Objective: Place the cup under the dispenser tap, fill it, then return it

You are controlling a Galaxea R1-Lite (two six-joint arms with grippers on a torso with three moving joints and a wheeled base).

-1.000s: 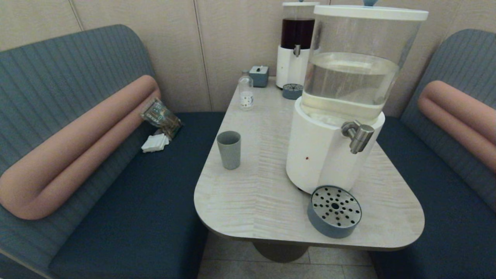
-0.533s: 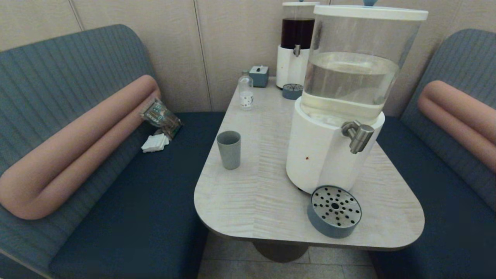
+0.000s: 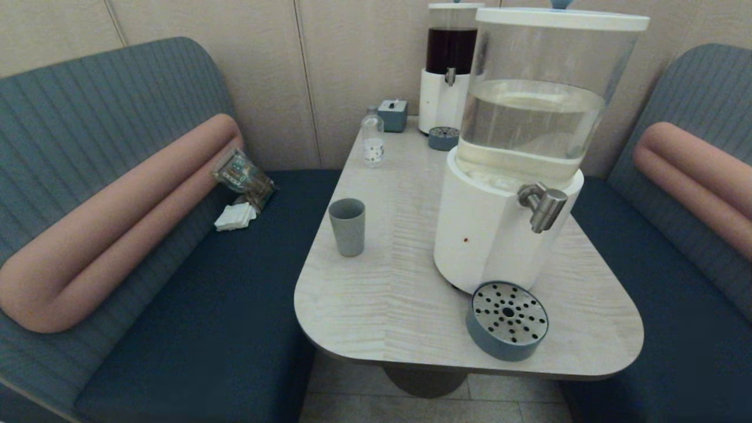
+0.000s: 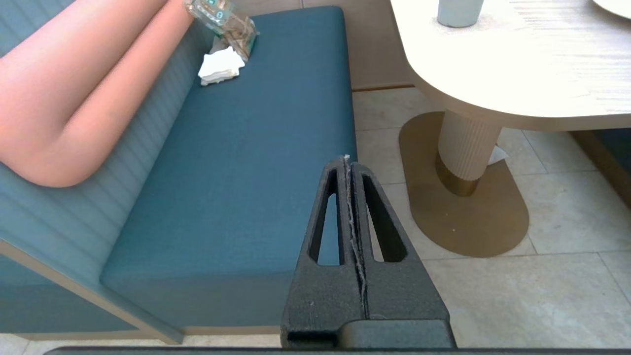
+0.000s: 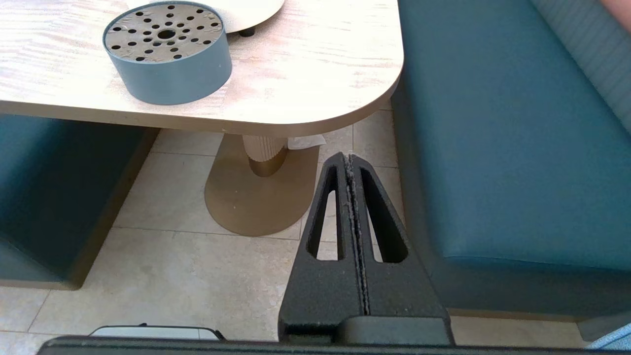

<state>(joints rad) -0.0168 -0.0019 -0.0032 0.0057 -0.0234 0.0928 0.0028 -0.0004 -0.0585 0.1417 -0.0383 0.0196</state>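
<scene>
Head view: cup (image 3: 346,227) upright near table's (image 3: 382,305) left edge, well apart from dispenser tap (image 3: 543,205) over the drip tray (image 3: 507,320) at the near right corner. Left gripper (image 4: 348,167) pressed together, low off the near-left corner, nearer the cup; right gripper (image 5: 349,165) likewise together, parked below the near-right corner.

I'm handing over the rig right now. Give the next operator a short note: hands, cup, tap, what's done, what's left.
Left hand: shut, empty, parked low beside the left bench.
Right hand: shut, empty, parked low near the table's front right corner.
Cup: upright on the table's left side, untouched.
Tap: on the big white dispenser, over the drip tray, nothing under it.
Done: nothing.
Left: carry cup under tap, fill, return.
</scene>
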